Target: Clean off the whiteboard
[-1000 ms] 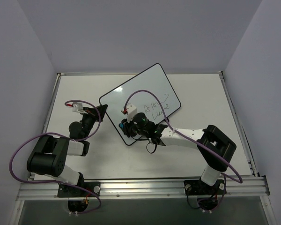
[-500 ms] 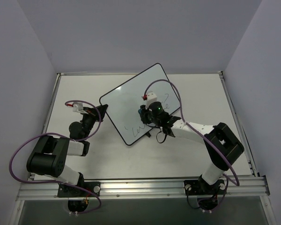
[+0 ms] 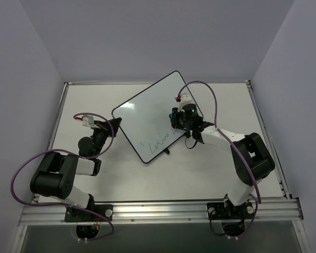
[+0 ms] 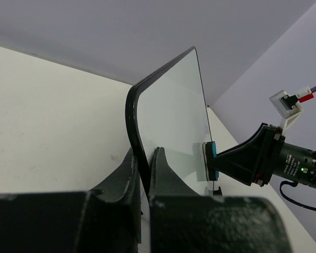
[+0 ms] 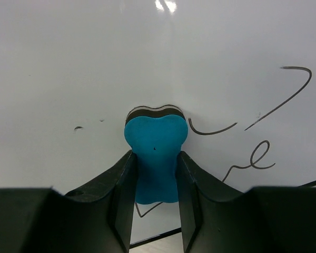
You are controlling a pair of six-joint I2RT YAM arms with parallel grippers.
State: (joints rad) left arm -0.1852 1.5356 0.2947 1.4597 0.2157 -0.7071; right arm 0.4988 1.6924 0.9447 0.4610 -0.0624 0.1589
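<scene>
The whiteboard [image 3: 147,113] is a white board with a thin black frame, held tilted up off the table. My left gripper [image 3: 115,124] is shut on its left corner; in the left wrist view the black frame [image 4: 134,126] sits pinched between my fingers. My right gripper [image 3: 175,120] is shut on a small blue eraser [image 5: 155,153] and presses it flat against the board's face. The eraser also shows in the left wrist view [image 4: 210,161]. Black handwriting [image 5: 263,121] remains at the lower part of the board [image 3: 158,143] and beside the eraser.
The white table [image 3: 221,100] has raised rails at its sides and front. Purple-grey walls stand close around it. A small black clip [image 3: 166,152] sticks out at the board's lower edge. Purple cables loop over both arms.
My right gripper has swept the eraser from the board's lower left end up and right toward its far right part. The writing at upper right is partly wiped away. The left gripper has not moved.
</scene>
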